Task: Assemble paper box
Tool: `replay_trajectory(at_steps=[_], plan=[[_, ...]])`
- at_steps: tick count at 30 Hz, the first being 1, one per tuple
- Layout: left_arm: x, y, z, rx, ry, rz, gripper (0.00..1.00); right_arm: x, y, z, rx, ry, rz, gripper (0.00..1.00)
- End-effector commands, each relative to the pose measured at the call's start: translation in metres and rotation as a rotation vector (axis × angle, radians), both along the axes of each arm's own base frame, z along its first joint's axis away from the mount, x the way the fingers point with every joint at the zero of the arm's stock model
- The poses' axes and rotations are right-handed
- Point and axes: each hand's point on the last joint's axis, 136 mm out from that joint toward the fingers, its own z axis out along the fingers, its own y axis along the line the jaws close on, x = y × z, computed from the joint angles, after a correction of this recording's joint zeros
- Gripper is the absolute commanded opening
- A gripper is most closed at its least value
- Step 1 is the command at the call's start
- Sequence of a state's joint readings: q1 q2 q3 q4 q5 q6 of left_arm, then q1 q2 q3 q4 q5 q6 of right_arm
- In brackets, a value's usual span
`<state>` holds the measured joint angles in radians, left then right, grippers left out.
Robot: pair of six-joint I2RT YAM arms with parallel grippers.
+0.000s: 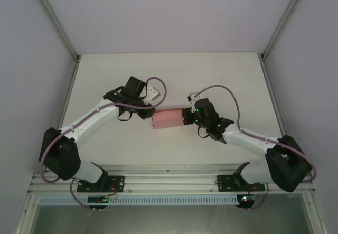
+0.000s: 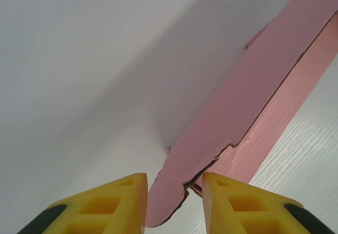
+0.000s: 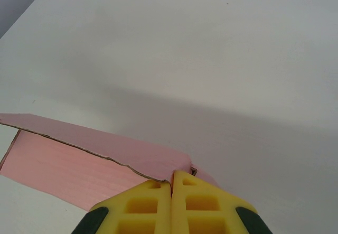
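The paper box (image 1: pixel 168 119) is made of thin salmon-pink card and has a flat rectangular shape. It is held up over the middle of the worktop (image 1: pixel 169 73), between the two tools. In the top view its long axis runs from left to right, with the right end a little farther from the arm bases.

In the wrist views the box is partly open. An upper panel (image 2: pixel 248 102) is lifted over a lower panel (image 2: pixel 288 123). The upper panel is smooth and matte, and its cut edge is a thin brownish line with small steps. The lower panel has fine streaks and a slight shine.

The left tool (image 2: pixel 171 205) is at the left end of the box. Its yellow fingers (image 2: pixel 124 205) are spread, and a rounded tab of the card (image 2: pixel 166 197) lies between them. I cannot tell if the tab touches either finger.

The right tool (image 3: pixel 171 192) is at the right end. Its yellow fingers are pressed together, and they seem to pinch the corner of the upper panel, because the card shows on both sides of the tips.

The fingers are of yellow plastic with hollow cells and have dark bases. The worktop is white with a fine wood grain. An aluminium rail (image 1: pixel 169 177) at the near edge carries both arms.
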<state>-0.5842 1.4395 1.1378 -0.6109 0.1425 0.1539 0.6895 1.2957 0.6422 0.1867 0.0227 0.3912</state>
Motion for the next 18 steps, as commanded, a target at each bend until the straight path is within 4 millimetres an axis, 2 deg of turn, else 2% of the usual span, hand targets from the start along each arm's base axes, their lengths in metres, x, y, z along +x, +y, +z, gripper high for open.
replay_trajectory(at_steps=[1, 4, 9, 12, 18], plan=[[-0.008, 0.004, -0.002, 0.019, 0.006, -0.038, 0.35, -0.030, -0.016, -0.057, -0.132, 0.201, 0.033, 0.00], [-0.014, 0.002, -0.001, 0.004, -0.002, -0.093, 0.38, -0.030, -0.016, -0.058, -0.130, 0.211, 0.038, 0.00], [-0.006, 0.003, -0.006, 0.018, 0.017, -0.088, 0.36, -0.029, -0.014, -0.057, -0.127, 0.215, 0.039, 0.00], [-0.003, -0.001, -0.007, 0.020, 0.031, -0.096, 0.27, -0.030, -0.014, -0.058, -0.127, 0.221, 0.045, 0.00], [-0.007, -0.010, 0.000, -0.014, 0.041, -0.128, 0.19, -0.029, -0.014, -0.059, -0.137, 0.222, 0.040, 0.00]])
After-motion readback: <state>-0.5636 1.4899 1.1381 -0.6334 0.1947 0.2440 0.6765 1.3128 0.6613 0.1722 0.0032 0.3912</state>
